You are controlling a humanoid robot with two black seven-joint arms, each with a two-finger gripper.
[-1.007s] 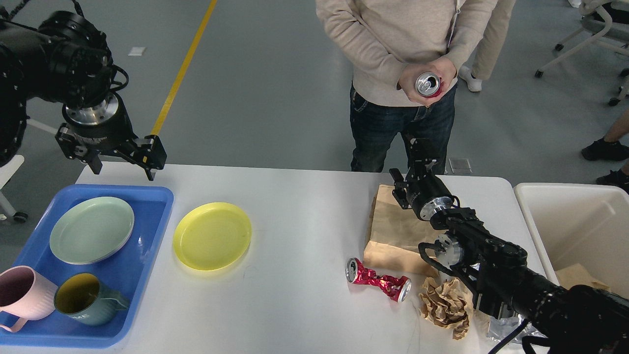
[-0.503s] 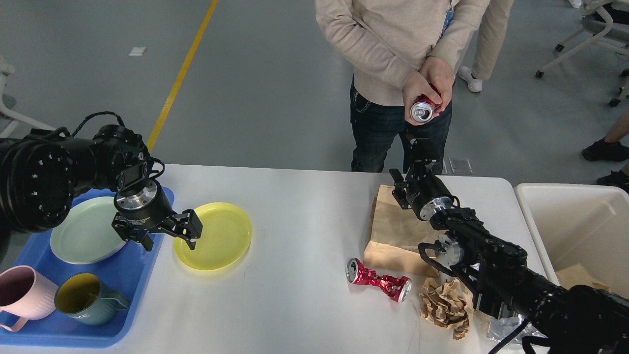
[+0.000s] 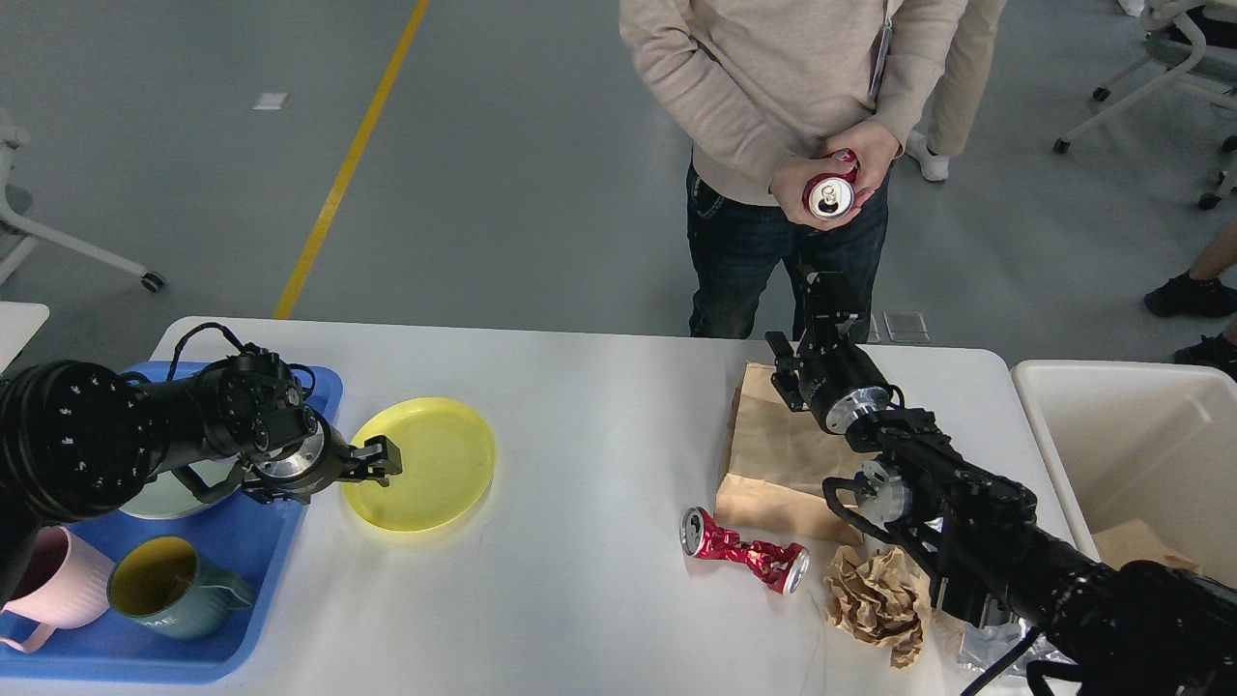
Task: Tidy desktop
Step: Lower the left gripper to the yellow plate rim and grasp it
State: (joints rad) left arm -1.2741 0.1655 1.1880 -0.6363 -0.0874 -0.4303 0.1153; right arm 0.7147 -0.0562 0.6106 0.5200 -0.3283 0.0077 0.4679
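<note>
The white desktop (image 3: 599, 387) carries a yellow plate (image 3: 430, 469) at left of centre. My left gripper (image 3: 375, 461) is low and points nearly straight down at the plate's left rim, with one finger (image 3: 385, 450) over the rim; I cannot tell whether it grips. A crushed red can (image 3: 744, 556), crumpled brown paper (image 3: 875, 599) and a flat brown paper bag (image 3: 773, 454) lie at the right. My right gripper (image 3: 826, 300) points level, away toward the person, above the bag's far edge, dark against a person's jeans and holding nothing that I can see.
A blue tray (image 3: 280, 551) at the left holds a green plate (image 3: 164, 498), a pink mug (image 3: 48, 580) and a green mug (image 3: 164, 590). A cream bin (image 3: 1131, 435) stands off the right edge. A person (image 3: 773, 87) behind the table holds a red can (image 3: 829, 196).
My left arm has swung down from above the table's far left corner to the yellow plate's left rim. The right arm has not moved. The person shifted the can in his hands.
</note>
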